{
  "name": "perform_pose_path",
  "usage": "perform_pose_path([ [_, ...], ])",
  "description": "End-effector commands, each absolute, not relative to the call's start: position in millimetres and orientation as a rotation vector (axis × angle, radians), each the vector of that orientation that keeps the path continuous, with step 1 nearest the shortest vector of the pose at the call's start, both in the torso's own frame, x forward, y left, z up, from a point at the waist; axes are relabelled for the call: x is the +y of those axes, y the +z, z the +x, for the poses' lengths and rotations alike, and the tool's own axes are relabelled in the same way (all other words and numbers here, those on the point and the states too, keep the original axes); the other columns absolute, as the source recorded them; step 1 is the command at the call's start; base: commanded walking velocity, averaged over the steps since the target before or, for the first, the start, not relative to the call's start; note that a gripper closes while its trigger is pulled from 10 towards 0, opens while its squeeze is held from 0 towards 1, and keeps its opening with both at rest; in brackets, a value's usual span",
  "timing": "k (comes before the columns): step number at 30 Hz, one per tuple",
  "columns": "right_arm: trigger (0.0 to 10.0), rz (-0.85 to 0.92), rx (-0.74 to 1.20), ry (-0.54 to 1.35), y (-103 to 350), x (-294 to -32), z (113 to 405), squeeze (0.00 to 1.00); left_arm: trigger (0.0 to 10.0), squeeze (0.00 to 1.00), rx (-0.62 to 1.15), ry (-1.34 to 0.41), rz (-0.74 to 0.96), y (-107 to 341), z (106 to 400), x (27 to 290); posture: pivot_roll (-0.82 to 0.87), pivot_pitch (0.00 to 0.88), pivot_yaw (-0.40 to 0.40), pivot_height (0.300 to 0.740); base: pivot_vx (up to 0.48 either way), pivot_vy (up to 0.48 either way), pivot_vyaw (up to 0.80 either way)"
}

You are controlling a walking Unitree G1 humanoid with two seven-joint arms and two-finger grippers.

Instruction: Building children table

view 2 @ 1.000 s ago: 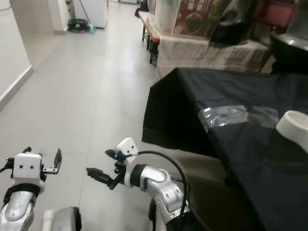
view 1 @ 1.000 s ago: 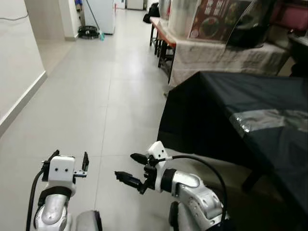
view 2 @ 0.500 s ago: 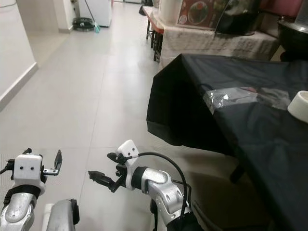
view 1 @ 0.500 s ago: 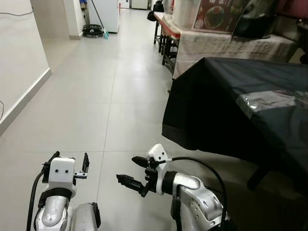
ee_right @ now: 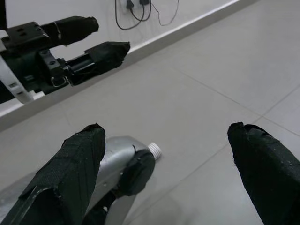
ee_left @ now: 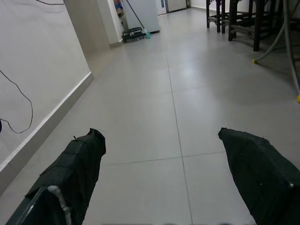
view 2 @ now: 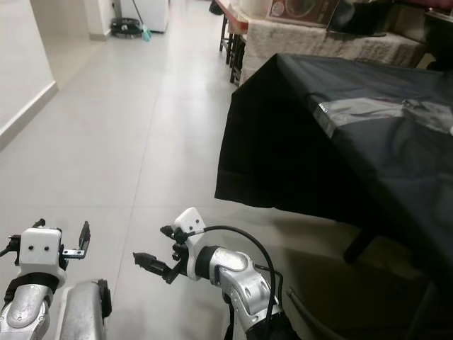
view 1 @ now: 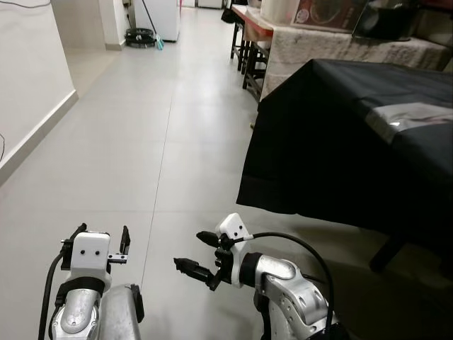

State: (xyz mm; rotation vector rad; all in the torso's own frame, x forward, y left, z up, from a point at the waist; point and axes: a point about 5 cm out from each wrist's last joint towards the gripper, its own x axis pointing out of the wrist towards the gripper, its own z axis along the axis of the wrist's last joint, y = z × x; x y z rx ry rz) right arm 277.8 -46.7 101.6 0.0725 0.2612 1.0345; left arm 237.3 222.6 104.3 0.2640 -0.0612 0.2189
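Left eye view: two empty grippers, left gripper (view 1: 100, 244) and right gripper (view 1: 196, 251), one black-draped table (view 1: 333, 142).

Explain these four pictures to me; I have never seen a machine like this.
This is a walking humanoid robot with two silver arms. Two pictures come from cameras in its head, looking down a tiled hallway floor. Its left tool and right tool are raised in front of it, both open and holding nothing. To its right stands a table under a black cloth, with a clear plastic sheet lying on it. The other two pictures come from wrist cameras, each looking along that tool's own two black fingers.
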Motion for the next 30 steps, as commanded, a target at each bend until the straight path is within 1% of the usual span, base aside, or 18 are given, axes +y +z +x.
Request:
perform_pose_path([
  [1, 10.0, 0.063, 0.268, 0.993, 98.2, -52.1, 281.7, 0.0, 10.0, 0.0, -0.037, 0.228, 0.278, 99.8, 234.1, 224.4, 0.1, 0.0, -0.099, 0.365, 0.0, 0.0, 0.0],
  [4, 10.0, 0.058, 0.269, 0.964, 97.1, -54.8, 284.4, 0.0, 10.0, 0.0, -0.023, 0.241, 0.284, 97.6, 232.0, 227.2, 0.1, 0.0, -0.099, 0.355, 0.0, 0.0, 0.0],
  [8, 10.0, 0.054, 0.27, 0.926, 96.9, -58.8, 289.1, 0.0, 10.0, 0.0, 0.045, 0.272, 0.294, 88.9, 227.9, 234.5, 0.1, 0.0, -0.102, 0.335, 0.0, 0.0, 0.0],
  [12, 10.0, 0.052, 0.27, 0.922, 96.8, -59.6, 289.8, 0.0, 10.0, 0.0, 0.069, 0.278, 0.302, 85.7, 226.5, 236.3, 0.1, 0.0, -0.103, 0.33, 0.0, 0.0, 0.0],
  [13, 10.0, 0.049, 0.272, 0.915, 96.7, -60.9, 290.9, 0.0, 10.0, 0.0, 0.11, 0.282, 0.312, 79.8, 224.0, 239.2, 0.1, 0.0, -0.104, 0.325, 0.0, 0.0, 0.0],
  [14, 10.0, 0.049, 0.272, 0.915, 96.7, -60.9, 290.9, 0.0, 10.0, 0.0, 0.11, 0.282, 0.312, 79.8, 224.0, 239.2, 0.1, 0.0, -0.104, 0.325, 0.0, 0.0, 0.0],
  [16, 10.0, 0.039, 0.276, 0.895, 96.2, -64.9, 293.7, 0.0, 10.0, 0.0, 0.183, 0.289, 0.332, 69.5, 216.1, 248.7, 0.09, 0.0, -0.107, 0.315, 0.0, 0.0, 0.0],
  [17, 10.0, 0.039, 0.276, 0.895, 96.2, -64.9, 293.7, 0.0, 10.0, 0.0, 0.183, 0.289, 0.332, 69.5, 216.1, 248.7, 0.09, 0.0, -0.107, 0.315, 0.0, 0.0, 0.0],
  [18, 10.0, 0.033, 0.278, 0.879, 95.8, -68.0, 295.7, 0.0, 10.0, 0.0, 0.225, 0.308, 0.353, 65.4, 207.6, 259.9, 0.09, 0.0, -0.105, 0.305, 0.0, 0.0, 0.0],
  [19, 10.0, 0.033, 0.278, 0.879, 95.8, -68.0, 295.7, 0.0, 10.0, 0.0, 0.225, 0.308, 0.353, 65.4, 207.6, 259.9, 0.09, 0.0, -0.105, 0.305, 0.0, 0.0, 0.0],
  [21, 10.0, 0.028, 0.279, 0.865, 95.3, -71.1, 297.0, 0.0, 10.0, 0.0, 0.266, 0.391, 0.395, 64.7, 190.4, 284.0, 0.09, 0.0, -0.105, 0.3, 0.0, 0.0, 0.0],
  [22, 10.0, 0.028, 0.279, 0.865, 95.3, -71.1, 297.0, 0.0, 10.0, 0.0, 0.266, 0.391, 0.395, 64.7, 190.4, 284.0, 0.09, 0.0, -0.105, 0.3, 0.0, 0.0, 0.0],
  [26, 10.0, 0.03, 0.28, 0.848, 94.0, -74.7, 298.7, 0.0, 10.0, 0.0, 0.336, 0.578, 0.475, 67.1, 152.6, 328.6, 0.11, 0.0, -0.114, 0.3, 0.0, 0.0, 0.0],
  [27, 10.0, 0.03, 0.28, 0.848, 94.0, -74.7, 298.7, 0.0, 10.0, 0.0, 0.336, 0.578, 0.475, 67.1, 152.6, 328.6, 0.11, 0.0, -0.114, 0.3, 0.0, 0.0, 0.0],
  [28, 10.0, 0.031, 0.28, 0.845, 93.7, -74.7, 299.1, 0.0, 10.0, 0.0, 0.355, 0.608, 0.493, 67.0, 145.4, 335.9, 0.11, 0.0, -0.114, 0.3, 0.0, 0.0, 0.0],
  [30, 10.0, 0.031, 0.281, 0.844, 93.2, -74.2, 299.5, 0.0, 10.0, 0.0, 0.368, 0.624, 0.492, 66.4, 140.9, 339.5, 0.12, 0.0, -0.124, 0.3, 0.0, 0.0, 0.0],
])
